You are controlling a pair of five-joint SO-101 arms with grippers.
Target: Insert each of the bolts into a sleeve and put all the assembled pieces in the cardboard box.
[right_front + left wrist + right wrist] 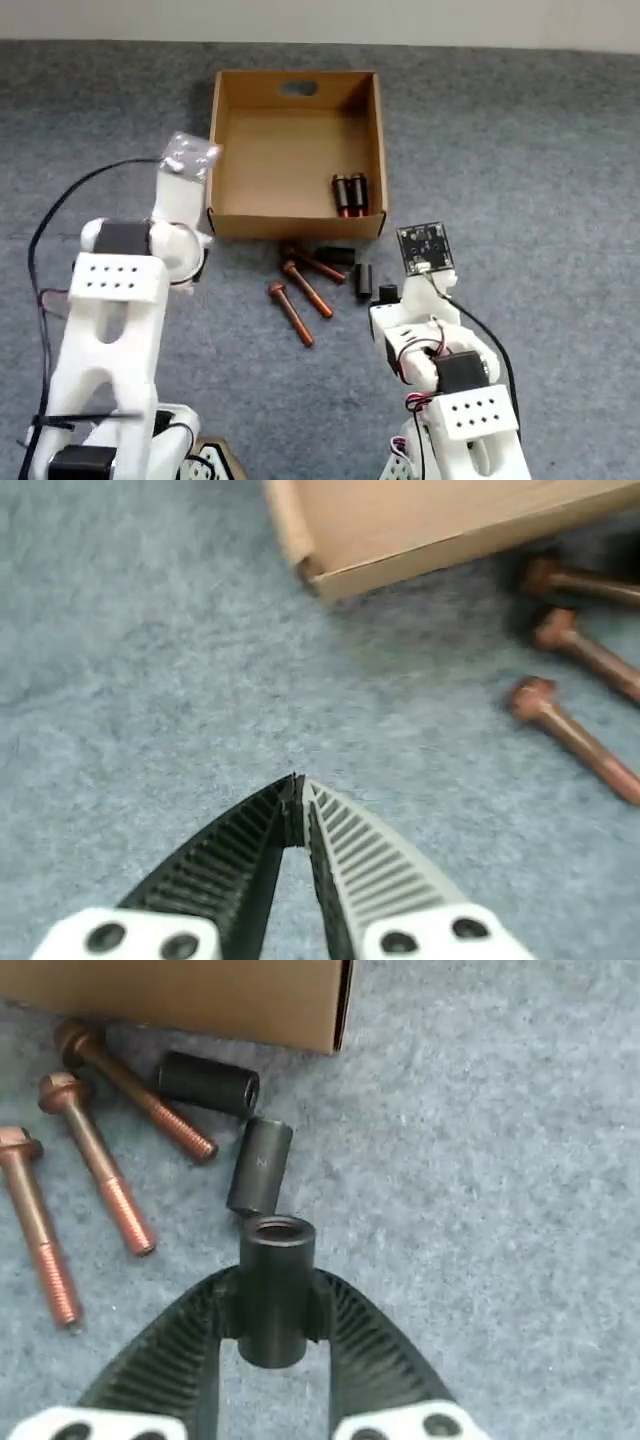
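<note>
Right claw [272,1325]: closed on a black sleeve [274,1260], gripped across its middle. The open bore shows at the far end, so we judge the mouth free to take a bolt.

Just beyond it, two loose sleeves lie on their sides on the grey counter [480,1160]. One [260,1167] is almost in line with the held sleeve, the other [208,1083] is close to the box wall.

Three bolts lie next, roughly parallel and near one another: near bolt [290,313], middle bolt [307,288], far bolt [318,263]. Their long axes slant, with the heads toward the left arm's side and the box and the threaded ends toward the right arm. They sit between the two arms, closer to the right claw.

Left claw [300,790]: closed on nothing, tips meeting, hanging over bare counter off the box's front corner. The bolts lie off to its side toward the right arm, heads nearest it. We judge it must open and cross that gap to fetch one, taking the shank crosswise.

Room: there is open counter on the near side of the bolts. The far bolt and one sleeve lie tight against the cardboard box [296,225], which leaves little room there.

Two assembled pieces [349,194] already lie inside the box by its front wall.
</note>
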